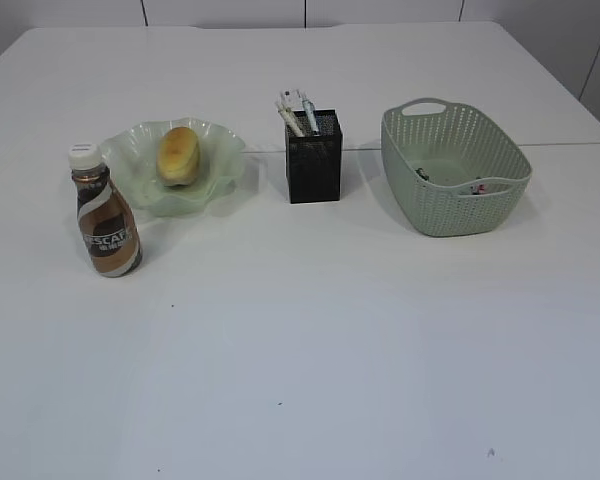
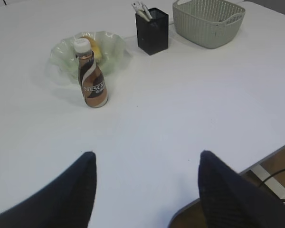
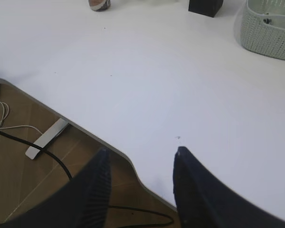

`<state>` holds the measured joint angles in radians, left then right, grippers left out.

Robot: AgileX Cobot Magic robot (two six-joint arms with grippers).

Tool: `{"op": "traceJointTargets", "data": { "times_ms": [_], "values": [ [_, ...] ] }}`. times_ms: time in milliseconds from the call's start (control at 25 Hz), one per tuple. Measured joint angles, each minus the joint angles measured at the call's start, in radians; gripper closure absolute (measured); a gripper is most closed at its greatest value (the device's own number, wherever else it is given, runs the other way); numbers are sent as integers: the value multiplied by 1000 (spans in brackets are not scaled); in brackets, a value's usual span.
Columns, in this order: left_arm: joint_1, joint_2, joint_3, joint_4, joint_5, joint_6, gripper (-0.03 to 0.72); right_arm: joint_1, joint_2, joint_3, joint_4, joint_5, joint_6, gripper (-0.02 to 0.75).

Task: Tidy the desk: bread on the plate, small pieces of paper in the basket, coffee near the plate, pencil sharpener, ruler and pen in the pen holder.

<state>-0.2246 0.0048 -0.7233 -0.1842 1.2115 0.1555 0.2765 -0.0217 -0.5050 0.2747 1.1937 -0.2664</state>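
- Bread (image 1: 178, 153) lies on the plate (image 1: 220, 172); coffee (image 1: 106, 212) stands just beside it.
- Pens poke from the pen holder (image 1: 314, 160); small bits lie in the basket (image 1: 450, 205).
- Left claw (image 2: 147, 178) and right claw (image 3: 141, 173) hang wide and empty over the worktop (image 1: 330, 340) edge.
- Judgement: tidying looks finished; keep both arms clear.

Bright, even light; soft shadows beside the coffee (image 1: 107, 211) and basket (image 1: 455, 168); pictures slightly grainy.
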Motion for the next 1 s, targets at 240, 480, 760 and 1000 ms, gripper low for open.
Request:
{"op": "traceJointTargets", "data": {
  "times_ms": [240,480,760,1000],
  "values": [
    [0,0,132,0,-46,18,214,0,0,2,-23,-11,-2,384],
    [0,0,211,-4,-79,40,214,0,0,12,-89,-23,36,384],
    [2,0,211,-6,-81,41,214,0,0,12,-93,-24,40,384],
    [2,0,213,-6,-83,41,214,-5,0,12,-93,-26,43,384]
  ]
}}
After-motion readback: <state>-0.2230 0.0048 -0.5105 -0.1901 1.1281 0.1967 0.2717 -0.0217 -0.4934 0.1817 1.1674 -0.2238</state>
